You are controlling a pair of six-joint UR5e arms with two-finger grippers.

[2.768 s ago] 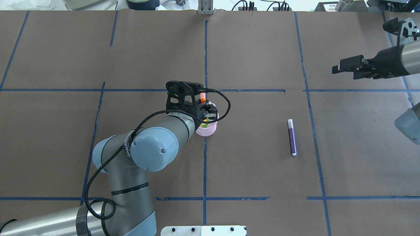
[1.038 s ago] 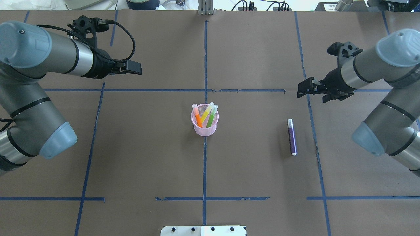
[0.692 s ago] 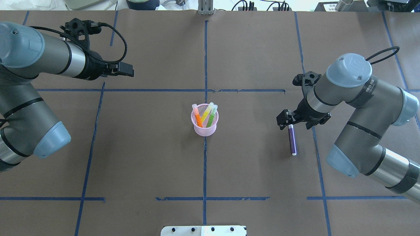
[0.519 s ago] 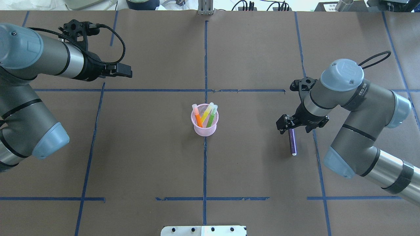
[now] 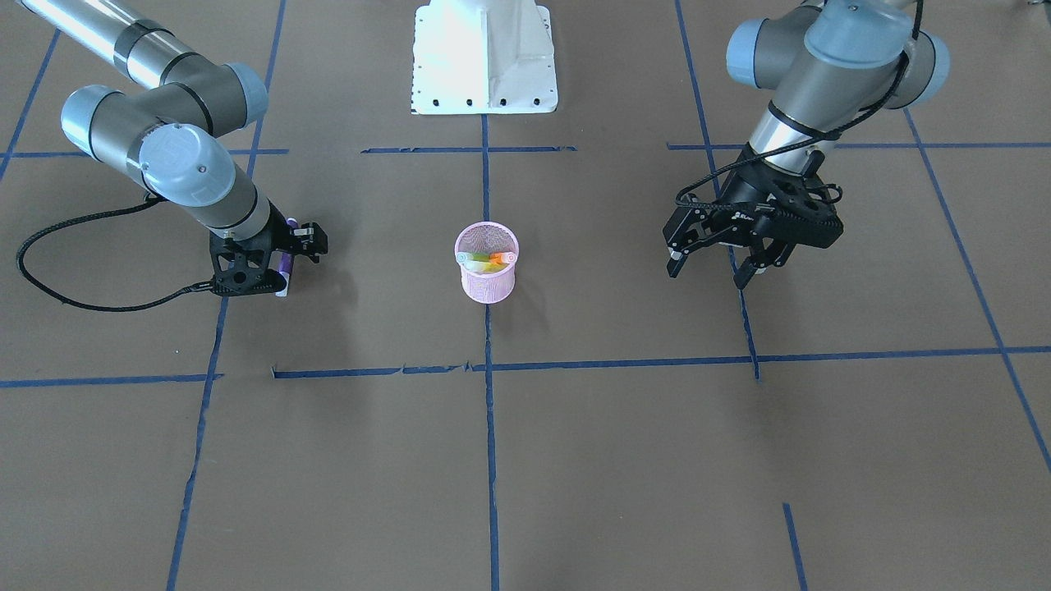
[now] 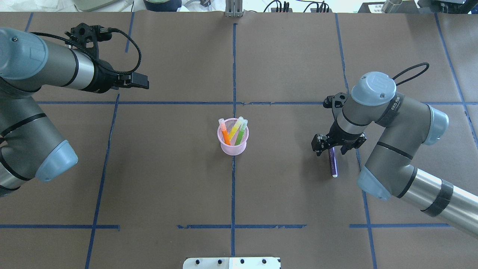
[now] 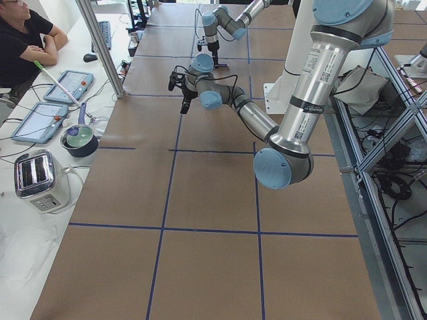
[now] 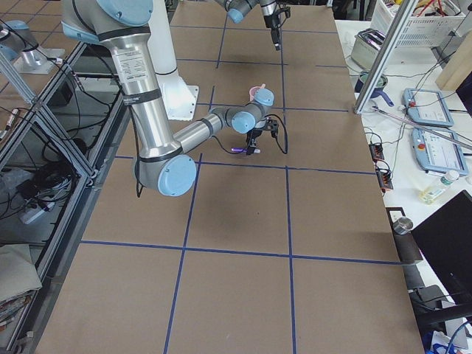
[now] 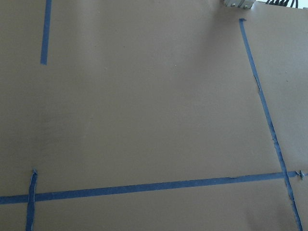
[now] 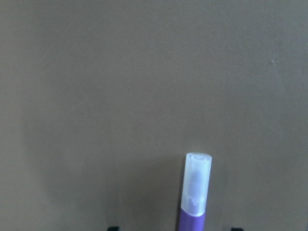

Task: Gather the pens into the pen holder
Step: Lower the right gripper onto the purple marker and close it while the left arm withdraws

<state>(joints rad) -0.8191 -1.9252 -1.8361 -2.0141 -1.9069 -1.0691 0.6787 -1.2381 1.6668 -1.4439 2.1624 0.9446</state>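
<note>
Pickup of slim purple pen (image 6: 332, 164), right of centre: right tool (image 6: 330, 149) straddles its capped end, spread wide; next, close and lift.

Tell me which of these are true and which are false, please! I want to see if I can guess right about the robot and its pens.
1. The purple pen lies flat on the table, apart from the pink pen holder. True.
2. The pen holder is empty. False: an orange pen and a green pen stand in it.
3. The right claw is open over the purple pen's cap end. True.
4. The left claw is squeezing a pen. False: it is open and empty, away from the holder.
</note>
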